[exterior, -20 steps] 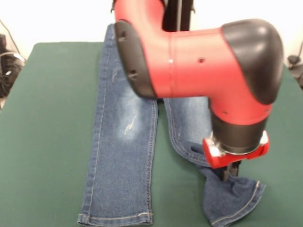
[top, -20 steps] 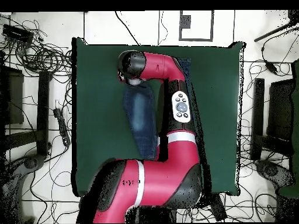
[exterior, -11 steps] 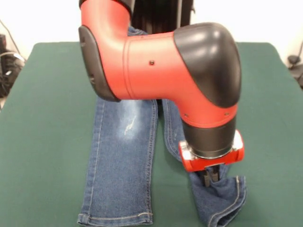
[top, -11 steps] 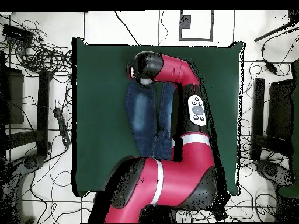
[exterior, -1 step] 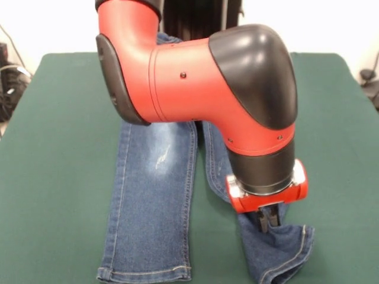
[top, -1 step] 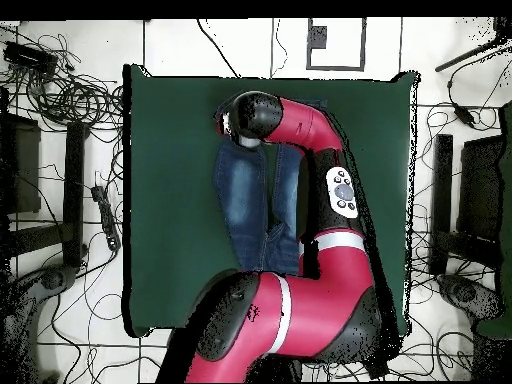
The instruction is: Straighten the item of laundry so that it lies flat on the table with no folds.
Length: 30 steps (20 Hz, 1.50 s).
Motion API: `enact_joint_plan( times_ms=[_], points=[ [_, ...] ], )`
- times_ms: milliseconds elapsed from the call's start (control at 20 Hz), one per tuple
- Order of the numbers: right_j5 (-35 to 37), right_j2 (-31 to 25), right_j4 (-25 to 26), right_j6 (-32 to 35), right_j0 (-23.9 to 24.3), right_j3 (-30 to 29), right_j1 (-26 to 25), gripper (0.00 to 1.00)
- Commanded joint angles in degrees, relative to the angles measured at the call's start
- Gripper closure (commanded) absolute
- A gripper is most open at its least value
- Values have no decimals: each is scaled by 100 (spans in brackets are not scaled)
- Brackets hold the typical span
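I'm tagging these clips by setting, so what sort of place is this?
Probably a robotics lab or test room: a large dark green felt-topped table stands on a pale tiled floor, tangled black cables lie round it, and a red and black robot arm reaches over small blue denim jeans.

Jeans (exterior, -1 step: 151, 201): blue denim cloth, faded whitish at thigh, light stitching. Bench (exterior, -1 step: 53, 148): dark green, matt, felt-like top. Arm (exterior, -1 step: 201, 89): smooth red and black plastic shell, slight sheen.
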State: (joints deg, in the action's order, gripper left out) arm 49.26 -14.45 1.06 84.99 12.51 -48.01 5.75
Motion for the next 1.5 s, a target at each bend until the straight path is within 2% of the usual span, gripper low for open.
enact_joint_plan(
  times_ms=[50, 250, 700, 950, 1500],
  points=[
    [-357, -787, -260, 168, 14, -869, 64, 100],
    [-284, -842, -242, 94, 67, -817, 68, 100],
    [-271, -920, -139, -145, 275, -1124, 282, 100],
    [159, -907, -132, -66, 219, -818, 348, 100],
    [82, -1021, -144, -197, 334, -854, 330, 100]
  ],
)
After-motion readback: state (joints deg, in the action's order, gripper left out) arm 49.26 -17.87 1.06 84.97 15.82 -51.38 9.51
